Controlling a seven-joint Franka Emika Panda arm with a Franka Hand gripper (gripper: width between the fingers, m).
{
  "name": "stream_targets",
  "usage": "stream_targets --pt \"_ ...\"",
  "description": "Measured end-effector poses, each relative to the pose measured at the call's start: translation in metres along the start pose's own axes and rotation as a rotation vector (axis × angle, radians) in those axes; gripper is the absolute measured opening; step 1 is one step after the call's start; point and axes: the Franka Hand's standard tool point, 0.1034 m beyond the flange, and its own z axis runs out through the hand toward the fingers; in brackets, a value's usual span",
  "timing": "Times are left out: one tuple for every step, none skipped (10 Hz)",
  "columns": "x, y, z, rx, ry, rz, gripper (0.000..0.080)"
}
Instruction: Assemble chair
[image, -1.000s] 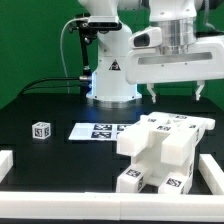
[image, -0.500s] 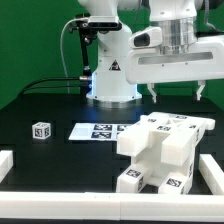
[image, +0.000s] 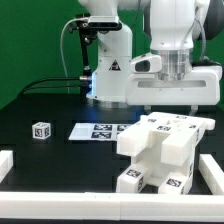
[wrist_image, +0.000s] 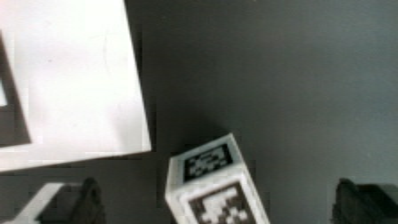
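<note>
The chair's joined white blocky pieces (image: 160, 150) stand at the exterior view's right, with black-and-white tags on several faces. My gripper (image: 173, 104) hangs open behind them, low over the table, holding nothing. In the wrist view a tagged white bar (wrist_image: 214, 180) of the chair lies below the gap between my two dark fingers (wrist_image: 71, 203), which stand wide apart and do not touch it. The white marker board fills one side of that view. A small tagged white cube (image: 40, 130) sits alone at the exterior view's left.
The marker board (image: 98, 130) lies flat on the black table between the cube and the chair pieces. White rails (image: 100, 205) border the table's front and sides. The robot's base (image: 108, 70) stands behind, against a green backdrop.
The gripper has come down behind the chair pieces, toward the table. Its jaws have stayed open. The pieces, the cube and the marker board have not moved.
</note>
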Motion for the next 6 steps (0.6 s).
stream_targets --pt "0.001 0.001 0.007 -0.008 0.005 -0.003 0.0649" --pt "0.004 0.003 0.010 -0.012 0.013 -0.003 0.0649" --pt "0.008 0.005 0.017 -0.020 0.024 -0.001 0.0649" --pt "0.012 0.006 0.024 -0.027 0.029 -0.001 0.0649" --pt "0.014 0.005 0.028 -0.030 0.036 0.001 0.0649" --pt "0.014 0.004 0.029 -0.031 0.036 0.005 0.0649"
